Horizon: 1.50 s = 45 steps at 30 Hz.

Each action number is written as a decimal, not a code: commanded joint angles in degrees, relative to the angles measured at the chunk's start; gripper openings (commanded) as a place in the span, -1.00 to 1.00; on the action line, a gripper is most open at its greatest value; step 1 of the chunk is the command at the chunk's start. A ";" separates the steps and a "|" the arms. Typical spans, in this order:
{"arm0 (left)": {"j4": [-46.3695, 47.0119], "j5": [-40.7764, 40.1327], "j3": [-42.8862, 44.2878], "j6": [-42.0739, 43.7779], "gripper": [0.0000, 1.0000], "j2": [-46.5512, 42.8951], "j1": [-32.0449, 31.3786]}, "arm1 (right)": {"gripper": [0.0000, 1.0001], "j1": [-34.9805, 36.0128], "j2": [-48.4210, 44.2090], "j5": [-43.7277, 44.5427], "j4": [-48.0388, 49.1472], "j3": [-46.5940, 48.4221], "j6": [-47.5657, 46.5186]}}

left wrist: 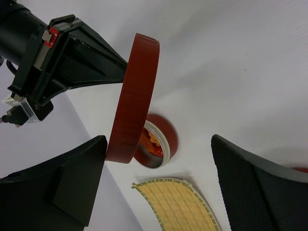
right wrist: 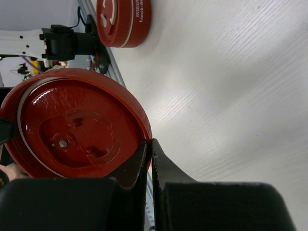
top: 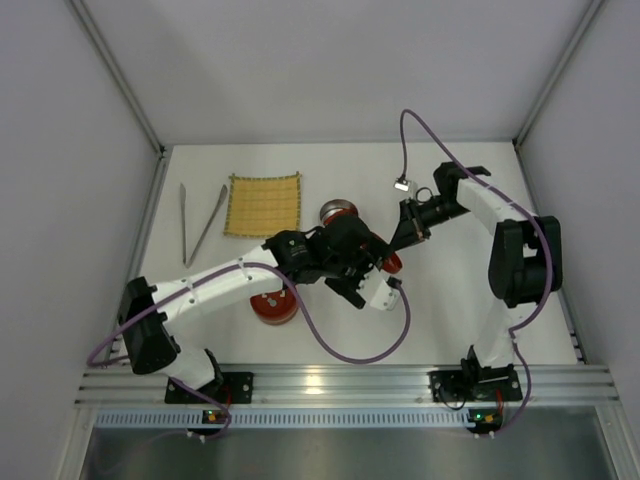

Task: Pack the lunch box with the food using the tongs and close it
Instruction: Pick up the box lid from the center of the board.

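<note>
Left gripper (left wrist: pixel 159 136) stood wide open with nothing in it, one finger at each lower corner of its wrist view. Right gripper (right wrist: pixel 149 144) was pinched tight on the rim of a red lid (right wrist: pixel 77 130), held on edge near centre of the overhead view. Open lunch box container (top: pixel 338 212) sat on the table (top: pixel 350 170) just above centre, orange food (left wrist: pixel 155 144) inside. Another red lunch box piece (top: pixel 275 306) lay lower, left of centre. Tongs (top: pixel 207 228) lay untouched at upper left, just left of the yellow mat (top: pixel 264 205).
</note>
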 commanded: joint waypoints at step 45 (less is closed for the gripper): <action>-5.76 -0.62 20.73 -20.18 -1.00 9.77 2.51 | 0.32 -1.11 3.85 -6.68 -14.27 17.27 -0.94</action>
